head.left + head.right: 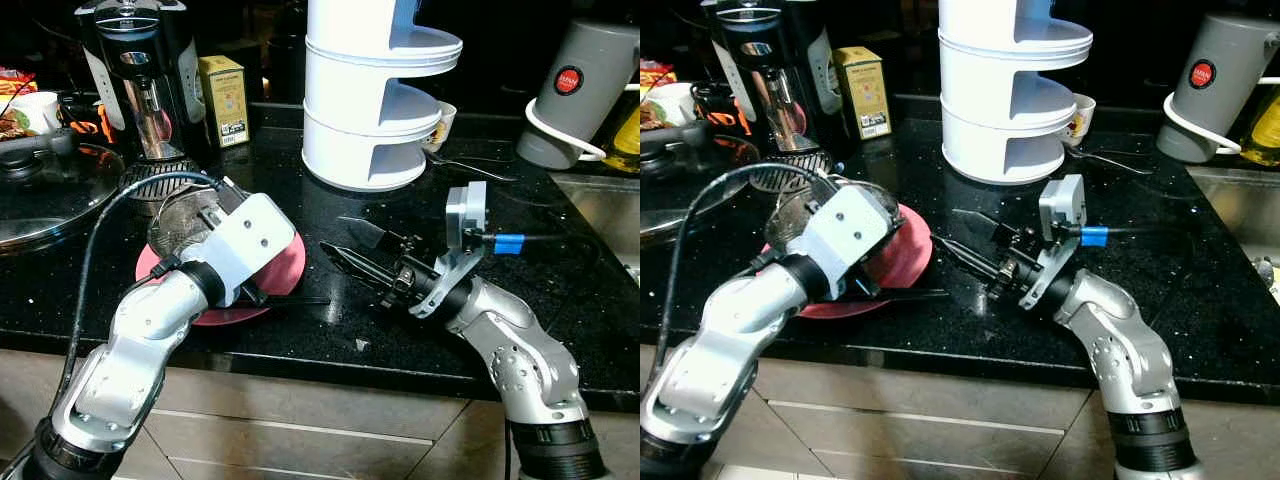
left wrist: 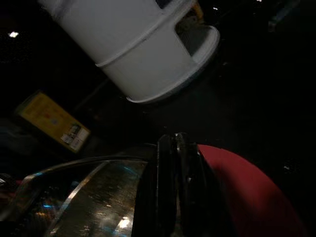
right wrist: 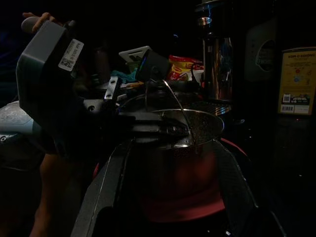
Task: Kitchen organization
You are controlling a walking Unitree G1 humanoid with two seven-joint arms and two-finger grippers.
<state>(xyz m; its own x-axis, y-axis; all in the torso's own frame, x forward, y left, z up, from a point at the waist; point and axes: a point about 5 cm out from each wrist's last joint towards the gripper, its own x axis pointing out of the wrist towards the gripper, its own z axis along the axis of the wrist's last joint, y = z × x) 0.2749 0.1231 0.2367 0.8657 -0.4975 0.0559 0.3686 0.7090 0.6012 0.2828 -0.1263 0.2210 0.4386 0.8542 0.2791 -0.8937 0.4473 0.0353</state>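
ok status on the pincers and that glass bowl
Left pincer shut on glass bowl rim, over red plate. Right pincer open above the counter, pointing at the bowl. White rack stands behind.

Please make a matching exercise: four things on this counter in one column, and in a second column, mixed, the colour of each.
Things:
1. plate
2. tiered rack
3. box
4. kettle

Colours:
A. white
B. grey
C. pink-red
D. yellow

Pairs: 1-C, 2-A, 3-D, 4-B
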